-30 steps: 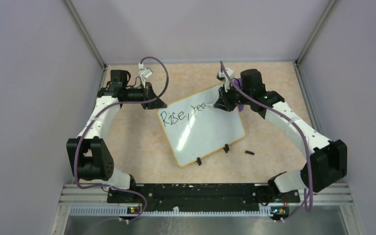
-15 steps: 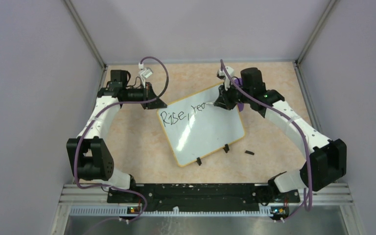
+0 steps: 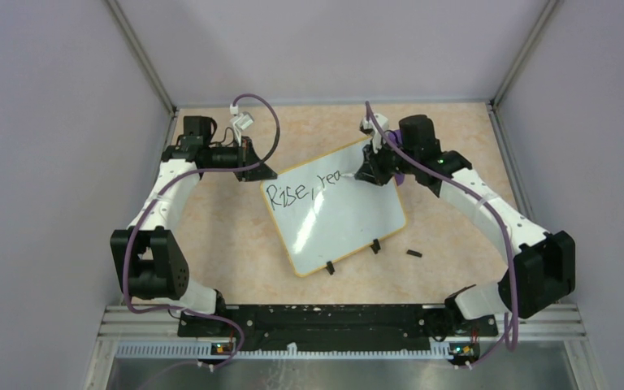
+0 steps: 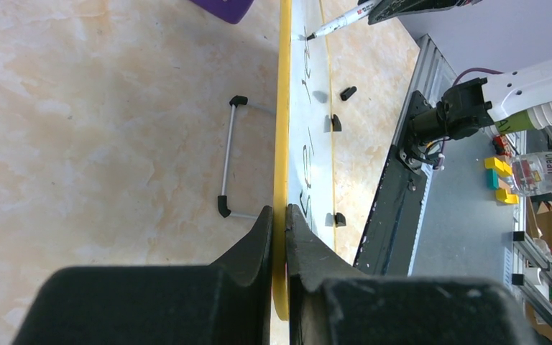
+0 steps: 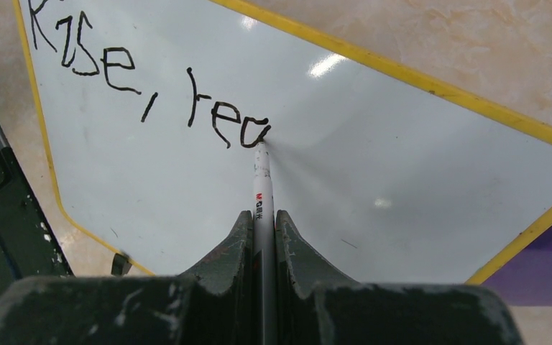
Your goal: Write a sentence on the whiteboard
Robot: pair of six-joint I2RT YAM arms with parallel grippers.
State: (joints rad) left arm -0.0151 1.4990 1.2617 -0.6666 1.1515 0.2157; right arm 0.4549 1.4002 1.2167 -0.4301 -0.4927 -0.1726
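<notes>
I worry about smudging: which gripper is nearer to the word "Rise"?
Left. The left gripper clamps the whiteboard edge just beside "Rise"; the right gripper holds the marker farther along the line, at the last letters.

Bright even light, glare on whiteboard (image 5: 345, 187)

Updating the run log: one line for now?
left pincer: shut on whiteboard edge | right pincer: shut on marker, tip on whiteboard | sentence: "Rise, rea", unfinished
</notes>
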